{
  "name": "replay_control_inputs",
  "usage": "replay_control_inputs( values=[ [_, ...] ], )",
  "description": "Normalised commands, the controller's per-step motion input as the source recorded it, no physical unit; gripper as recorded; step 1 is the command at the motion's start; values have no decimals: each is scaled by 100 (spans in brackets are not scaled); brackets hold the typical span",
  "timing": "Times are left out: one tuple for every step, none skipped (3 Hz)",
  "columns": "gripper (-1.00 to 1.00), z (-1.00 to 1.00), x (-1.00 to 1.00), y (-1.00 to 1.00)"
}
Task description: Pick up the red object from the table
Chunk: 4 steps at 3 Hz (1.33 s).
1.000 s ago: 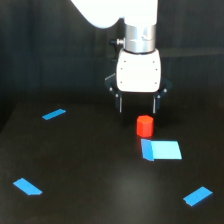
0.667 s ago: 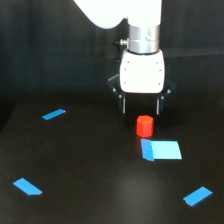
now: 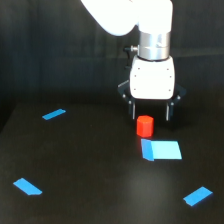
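Black matte table (image 3: 75,170) carries flat blue patches (image 3: 161,149). Since the earlier frame I see my gripper (image 3: 151,111) shifted toward the exterior view's right, fingers apart, above the stubby red object (image 3: 144,126) standing upright.

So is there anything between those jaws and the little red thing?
No. In the exterior view the gripper stands open just above the red object, with only bare black table showing between.

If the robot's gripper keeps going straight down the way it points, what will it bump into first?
Probably the red object. The open gripper points down with its fingers apart above it. From one view depth is unclear, so it might land just behind it on the table instead.
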Motion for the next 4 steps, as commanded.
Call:
replay_control_inputs(
  values=[
    [98, -71, 16, 33],
    [47, -53, -13, 28],
    [-87, -3, -19, 4],
    [-100, -3, -24, -27]
  ],
)
